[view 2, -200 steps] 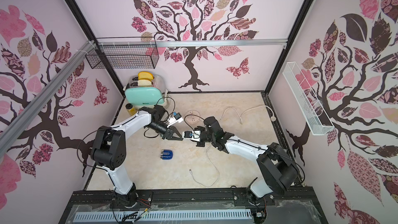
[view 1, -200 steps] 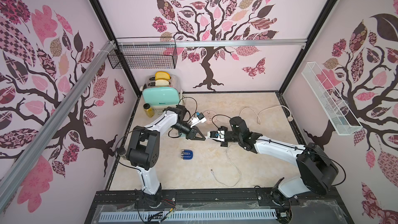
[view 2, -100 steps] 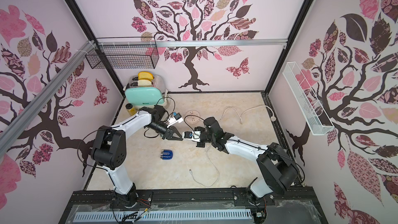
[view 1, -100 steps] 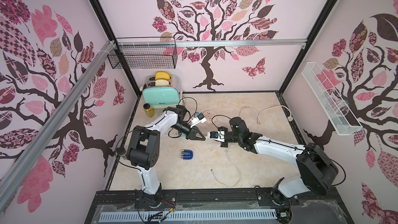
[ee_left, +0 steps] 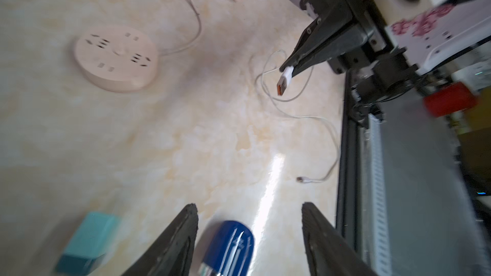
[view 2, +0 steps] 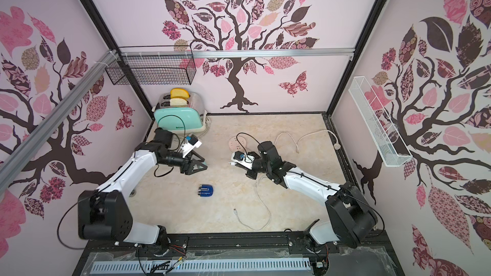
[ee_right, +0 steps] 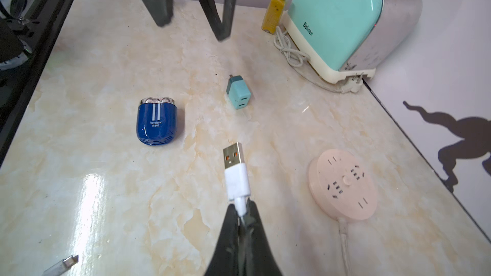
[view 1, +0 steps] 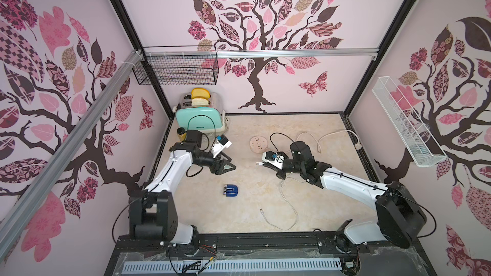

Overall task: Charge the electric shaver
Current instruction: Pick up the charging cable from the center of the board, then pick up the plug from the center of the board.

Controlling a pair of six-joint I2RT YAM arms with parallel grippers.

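Note:
The dark blue electric shaver (view 1: 230, 190) (view 2: 206, 191) lies on the marble tabletop, silver head toward the left arm; in the right wrist view the shaver (ee_right: 156, 122) is left of the plug. My left gripper (view 1: 232, 163) (ee_left: 249, 205) hangs open and empty above the table, with the shaver (ee_left: 228, 245) below and between its fingers. My right gripper (view 1: 261, 164) (ee_right: 243, 204) is shut on the white USB plug (ee_right: 235, 171) of the charging cable (view 1: 288, 203). A mint-green adapter (ee_right: 238, 92) (ee_left: 87, 242) lies loose on the table.
The round pink socket disc (view 1: 258, 143) (ee_right: 342, 183) lies behind the right gripper. The cable's small free end (view 1: 261, 210) rests near the front. A mint toaster (view 1: 199, 120) and a yellow bottle (view 1: 181, 134) stand at the back left.
My left gripper has opened and pulled back from the right gripper, leaving a gap between them. The right gripper still holds the USB plug in about the same place.

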